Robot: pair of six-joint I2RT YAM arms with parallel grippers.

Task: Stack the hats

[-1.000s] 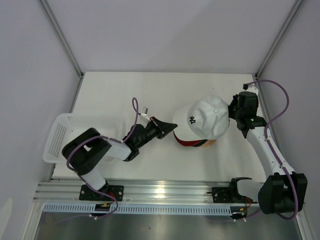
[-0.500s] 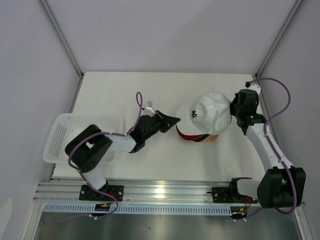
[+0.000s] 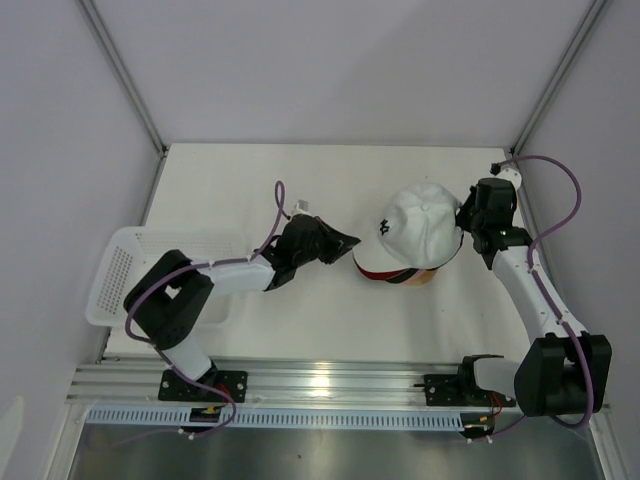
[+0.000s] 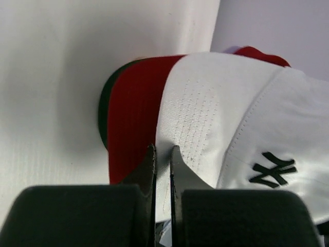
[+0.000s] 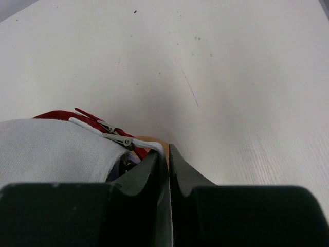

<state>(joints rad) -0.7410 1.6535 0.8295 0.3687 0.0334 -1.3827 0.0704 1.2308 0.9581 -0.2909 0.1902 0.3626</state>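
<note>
Two grippers worked one hat at once. The white cap (image 3: 420,225) sat atop the stack (image 3: 385,276), right of table centre, crown up, brim pointing toward the left arm.

The left gripper (image 4: 163,153) was clenched, jaws seemingly pinching the brim's edge. The right gripper (image 5: 164,153) was closed down at the cap's rear, with pale webbing showing in the narrow slit between its jaws.

Step judged: seating the last hat on the pile, so the task was near its end. The next move likely called for lowering both ends evenly, lining the white brim over the red one, then letting go without dragging the crown askew.

Materials:
- White twill, with fine stitched rows across a stiff curved brim and a black embroidered emblem in front.
- Red cap (image 4: 134,103) beneath, smooth-brimmed.
- Dark green brim (image 4: 104,105) peeking out under that.
- Small metal buckle (image 5: 117,139) on the strap.
- Table (image 3: 250,180) matte white, faintly scuffed.
</note>
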